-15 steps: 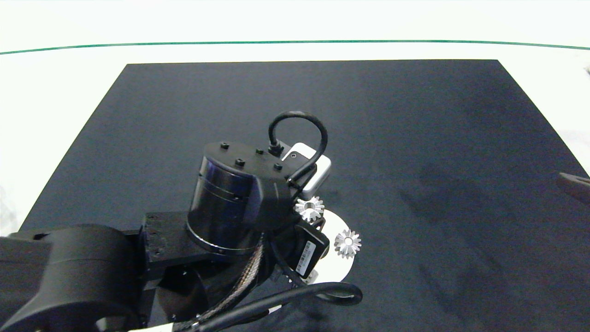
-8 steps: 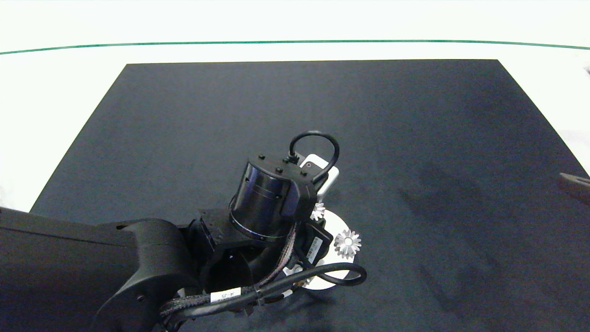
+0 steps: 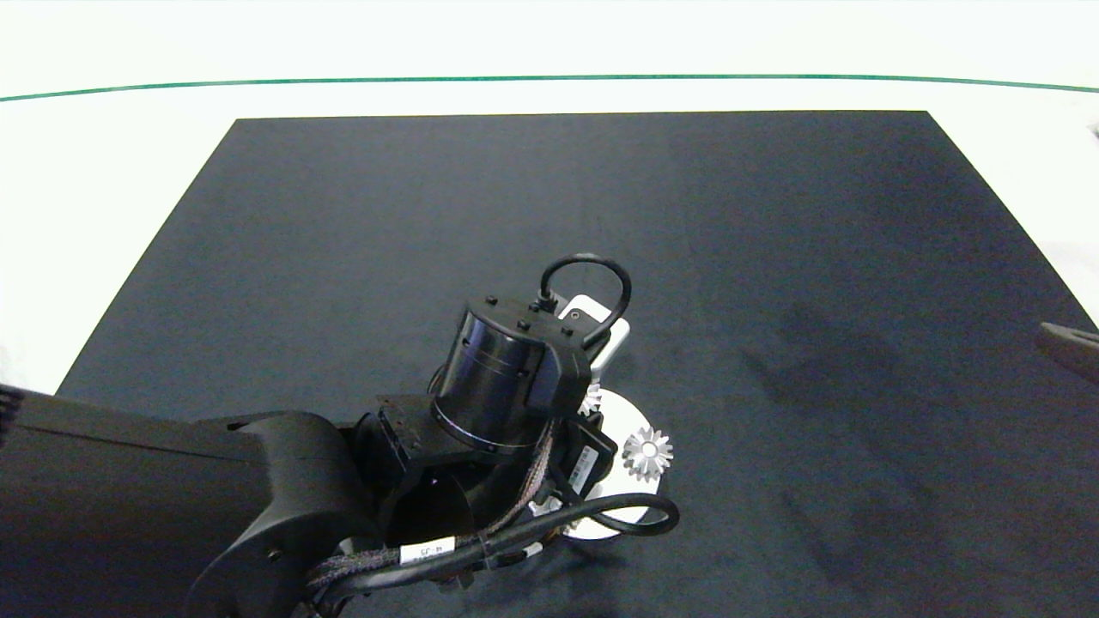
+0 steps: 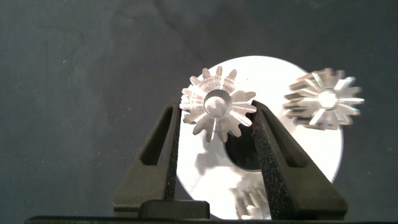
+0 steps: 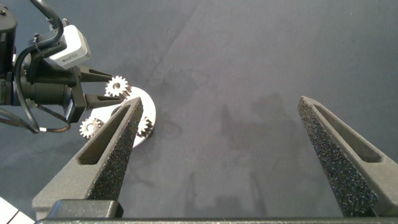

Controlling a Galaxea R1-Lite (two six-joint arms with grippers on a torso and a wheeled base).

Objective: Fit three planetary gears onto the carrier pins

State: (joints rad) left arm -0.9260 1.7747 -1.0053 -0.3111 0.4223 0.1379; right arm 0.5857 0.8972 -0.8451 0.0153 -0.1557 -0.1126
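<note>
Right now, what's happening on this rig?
The left gripper is over the white disc, shut on one planetary gear. A second gear sits near the disc's rim and a third shows at its near edge; whether they are seated on pins cannot be told. The right gripper is open, apart from the disc.

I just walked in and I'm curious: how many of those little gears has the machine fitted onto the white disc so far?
Two small silver metal gears already sit on the flat white round disc. The third silver gear is gripped in the left pincer above the disc, not yet seated. Its peg is hidden. The right pincer hangs open, away from the disc.
</note>
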